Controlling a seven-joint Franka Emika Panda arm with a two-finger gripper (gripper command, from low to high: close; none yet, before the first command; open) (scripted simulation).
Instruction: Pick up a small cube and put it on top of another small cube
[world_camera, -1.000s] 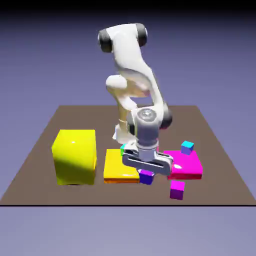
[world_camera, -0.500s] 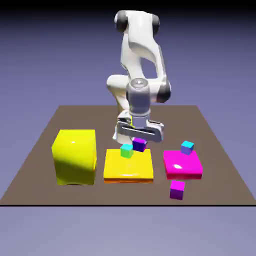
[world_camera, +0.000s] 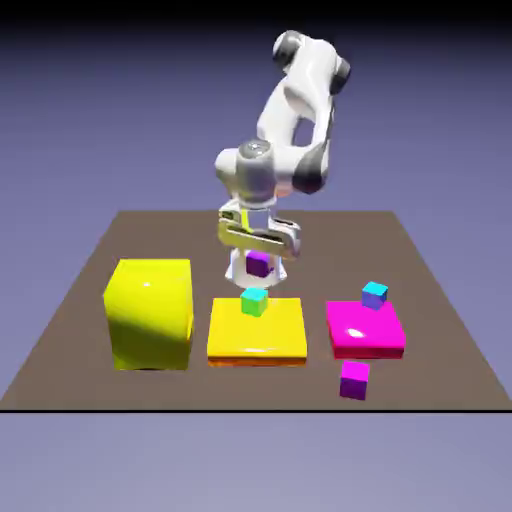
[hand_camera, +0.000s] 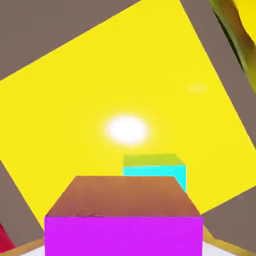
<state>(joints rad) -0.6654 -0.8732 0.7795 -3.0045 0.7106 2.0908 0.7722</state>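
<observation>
My gripper (world_camera: 259, 256) is shut on the small violet cube (world_camera: 260, 265) and holds it in the air. It hangs a short way above the small green cube (world_camera: 254, 301), which rests on the far part of a flat yellow slab (world_camera: 257, 335). In the hand view the held cube (hand_camera: 124, 225) fills the bottom and hides my fingertips. Just beyond it sits the green cube (hand_camera: 154, 167) with its cyan side, on the yellow slab (hand_camera: 90, 100).
A tall yellow block (world_camera: 150, 312) stands at the exterior view's left. A flat magenta slab (world_camera: 365, 330) lies to the right with a small cyan cube (world_camera: 374, 294) on its far corner. A small magenta cube (world_camera: 353, 379) sits near the table's front edge.
The gripper has risen from table level in front of the slabs, carrying the violet cube up and back, and now hangs over the green cube.
</observation>
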